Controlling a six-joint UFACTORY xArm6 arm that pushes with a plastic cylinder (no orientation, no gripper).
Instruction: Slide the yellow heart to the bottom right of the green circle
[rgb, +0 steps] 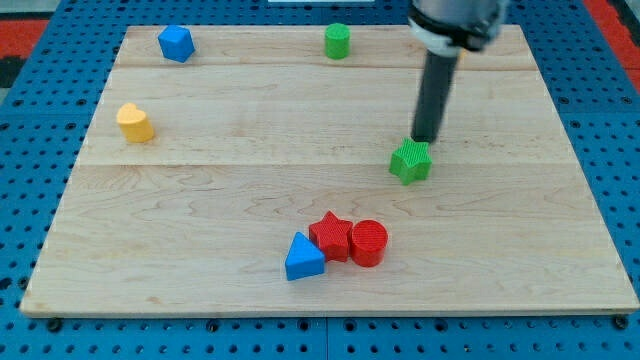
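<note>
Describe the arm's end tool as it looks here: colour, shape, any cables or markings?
A straight dark rod, round in section, hangs from a wider dark, glossy housing cut off by the view's top. My tip is plain and blunt. No cables, labels or markings show.

Rod standing just behind the green star on the worktop

The pale wooden worktop (250, 190) carries seven small plastic blocks. My tip (426, 139), the lower end of the straight dark rod, is at the top edge of the green star-shaped block (411, 161), touching it or almost touching it. The yellow heart-shaped block (134, 123) lies at the view's left, well apart from the green round block (337, 41) near the view's top. The blue block with several corners (175, 43) is at the top left. Near the view's bottom, the blue triangle block (304, 258), the red star-shaped block (331, 236) and the red round block (368, 242) sit close together in one row.
</note>
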